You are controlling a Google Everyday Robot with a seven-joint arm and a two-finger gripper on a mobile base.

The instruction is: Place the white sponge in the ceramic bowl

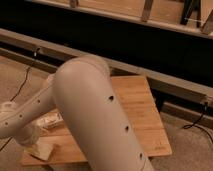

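Note:
The white sponge (42, 149) lies flat on the front left corner of the wooden table (142, 107). My gripper (28, 136) hangs just above and left of it at the end of the pale arm (95, 120), open, with nothing seen between its jaws. The arm's big elbow fills the middle of the view and covers most of the tabletop. The ceramic bowl is hidden from view.
A clear bottle with a white label (50, 120) lies on the table just behind the gripper. A dark wall with a metal rail (150, 75) runs behind the table. A cable (22, 82) trails on the floor at the left.

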